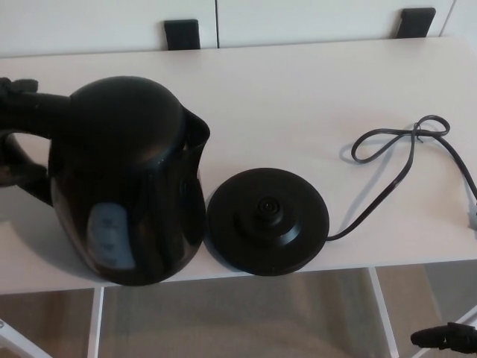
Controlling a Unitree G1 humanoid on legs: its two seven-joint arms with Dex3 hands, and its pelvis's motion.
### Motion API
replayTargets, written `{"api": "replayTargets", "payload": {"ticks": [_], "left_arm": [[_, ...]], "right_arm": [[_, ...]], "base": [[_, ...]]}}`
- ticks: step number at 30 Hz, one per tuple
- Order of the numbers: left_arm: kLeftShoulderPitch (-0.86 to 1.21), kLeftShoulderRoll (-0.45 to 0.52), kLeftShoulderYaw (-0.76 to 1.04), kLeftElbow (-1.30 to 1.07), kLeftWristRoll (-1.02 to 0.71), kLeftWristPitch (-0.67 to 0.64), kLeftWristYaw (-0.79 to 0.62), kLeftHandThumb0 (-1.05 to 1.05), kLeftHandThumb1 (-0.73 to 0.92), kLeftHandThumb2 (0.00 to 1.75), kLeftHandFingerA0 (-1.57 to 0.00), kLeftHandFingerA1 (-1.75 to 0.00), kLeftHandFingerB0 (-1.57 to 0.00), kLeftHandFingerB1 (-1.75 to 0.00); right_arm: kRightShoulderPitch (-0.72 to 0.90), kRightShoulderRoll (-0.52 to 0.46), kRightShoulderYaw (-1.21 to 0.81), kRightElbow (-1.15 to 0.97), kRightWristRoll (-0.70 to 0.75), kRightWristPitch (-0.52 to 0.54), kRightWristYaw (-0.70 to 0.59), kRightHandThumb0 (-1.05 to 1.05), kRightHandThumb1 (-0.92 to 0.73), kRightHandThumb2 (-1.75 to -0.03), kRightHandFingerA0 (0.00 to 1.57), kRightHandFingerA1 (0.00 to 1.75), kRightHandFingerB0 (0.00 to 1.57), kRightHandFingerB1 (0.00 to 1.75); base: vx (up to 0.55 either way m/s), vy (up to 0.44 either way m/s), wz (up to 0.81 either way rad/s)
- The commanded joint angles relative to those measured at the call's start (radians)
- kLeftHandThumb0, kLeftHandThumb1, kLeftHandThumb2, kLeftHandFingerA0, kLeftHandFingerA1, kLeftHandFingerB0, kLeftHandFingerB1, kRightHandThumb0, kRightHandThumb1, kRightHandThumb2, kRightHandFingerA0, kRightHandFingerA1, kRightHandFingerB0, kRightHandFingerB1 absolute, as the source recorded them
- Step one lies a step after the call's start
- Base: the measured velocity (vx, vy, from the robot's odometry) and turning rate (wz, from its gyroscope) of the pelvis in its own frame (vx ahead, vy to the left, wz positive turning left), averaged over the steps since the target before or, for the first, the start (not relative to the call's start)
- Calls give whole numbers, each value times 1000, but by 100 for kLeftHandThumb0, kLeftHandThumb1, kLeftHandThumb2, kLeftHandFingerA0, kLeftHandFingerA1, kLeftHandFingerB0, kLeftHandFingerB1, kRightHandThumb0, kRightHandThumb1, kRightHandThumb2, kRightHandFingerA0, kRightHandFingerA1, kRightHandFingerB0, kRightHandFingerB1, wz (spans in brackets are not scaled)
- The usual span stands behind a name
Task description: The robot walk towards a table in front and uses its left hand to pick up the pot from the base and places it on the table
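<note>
One step in hand: transfer from base to desk, set-down not yet confirmed. Noted electric kettle (127,179) off its power base (267,221), just beside it on the left, over the front-left part of the desk (298,97) and overlapping the front edge. Cannot tell for certain whether resting or raised; judged resting, given the opened left hand. Noted left hand (19,97) at the far left, letting go of the kettle at its rear side, dark against dark. Noted right hand (447,337) low beyond the front-right corner, below desk level; cannot tell whether clenched or released. Found power base bare, close to the middle of the front edge, with cord (402,149) looping toward the right edge. Next move, as judged: draw the open left hand away from the handle, leaving the kettle where it stands.
</note>
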Motion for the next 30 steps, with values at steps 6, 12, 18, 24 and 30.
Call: {"api": "replayTargets", "payload": {"ticks": [6,12,18,24,30], "left_arm": [[-16,32,41,52,-35,7,-164,-70,40,74,0,0,0,0],[-32,69,103,150,-39,-42,-206,-70,40,74,0,0,0,0],[3,100,168,181,-43,-77,-225,-64,43,54,0,0,0,0],[45,141,261,257,-69,-99,-249,-69,40,73,0,0,0,0],[103,175,379,327,-107,-126,-262,-63,43,54,0,0,0,0]], "right_arm": [[15,-23,-1,16,1,-2,13,-67,-41,-60,89,73,64,68],[11,-20,-5,12,5,9,21,-67,-39,-61,90,74,67,68],[20,-21,-4,17,6,8,31,-70,-41,-60,90,73,65,68],[28,-23,7,11,-7,26,20,-68,-40,-60,89,71,65,66],[38,-20,10,12,-6,26,25,-66,-39,-61,89,73,66,69]], "base": [[0,0,0],[0,0,0],[0,0,0],[0,0,0],[0,0,0]]}}
